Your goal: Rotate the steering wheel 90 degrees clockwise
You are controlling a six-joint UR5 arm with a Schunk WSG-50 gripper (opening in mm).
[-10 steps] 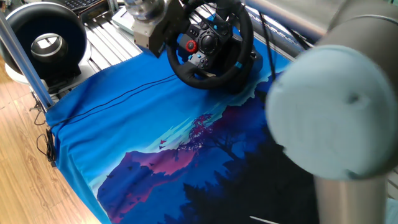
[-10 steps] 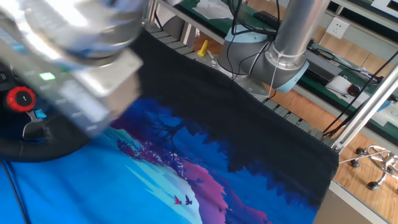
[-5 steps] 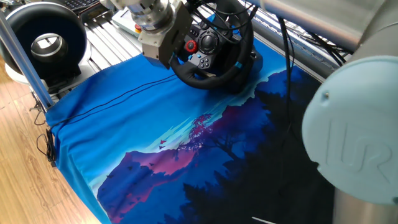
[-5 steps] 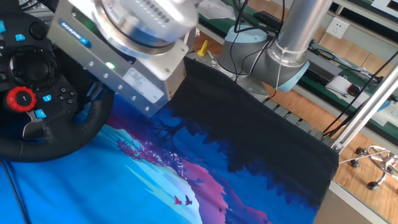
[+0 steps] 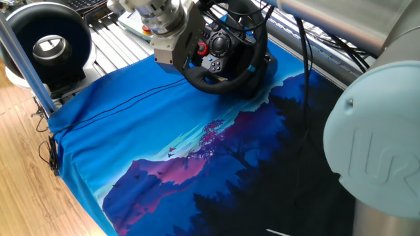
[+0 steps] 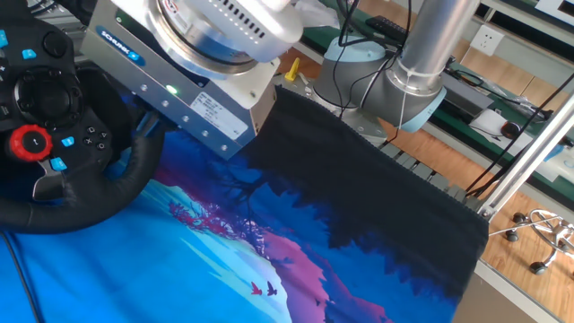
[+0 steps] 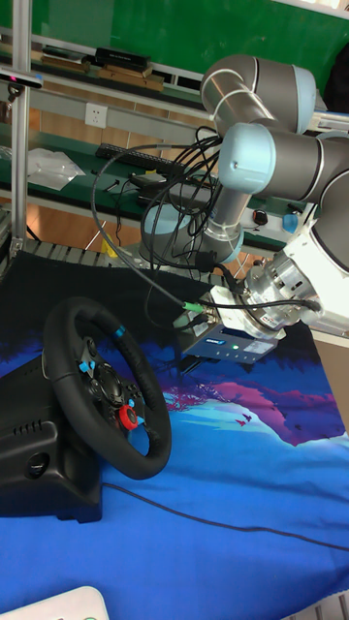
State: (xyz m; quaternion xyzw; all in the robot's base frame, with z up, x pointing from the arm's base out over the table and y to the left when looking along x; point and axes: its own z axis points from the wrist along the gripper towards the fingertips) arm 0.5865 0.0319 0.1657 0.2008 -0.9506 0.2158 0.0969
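Pincer point(image 7: 191, 341): your gripper hangs at the wheel's rim side, wrist body turned toward the hub. Fingers are hidden behind the silver-grey housing in both fixed views and too dark to read in the tall view, so you cannot tell whether they are apart or together.

Steering wheel point(image 5: 226, 49): stands on its black base at the far edge of the blue printed cloth point(image 5: 164, 144), rim tilted toward the table. Red knob point(image 6: 31, 142) sits low on the hub; blue rim stripe point(image 7: 119, 332) shows on the upper rim in the tall view.

Change over the last second: the gripper has swung from a blurred pass across the wheel's face to a steadier station just beside the rim; between the last half-second and now it has only crept a little. The wheel's buttons and knob sit where they did.

Meaning for you: rotation looks not yet begun. Judge this as the approach settling; next you likely need a firm hold on the rim before turning clockwise.

Other item: black ring-shaped device point(image 5: 49, 42), well apart at the corner, untouched.
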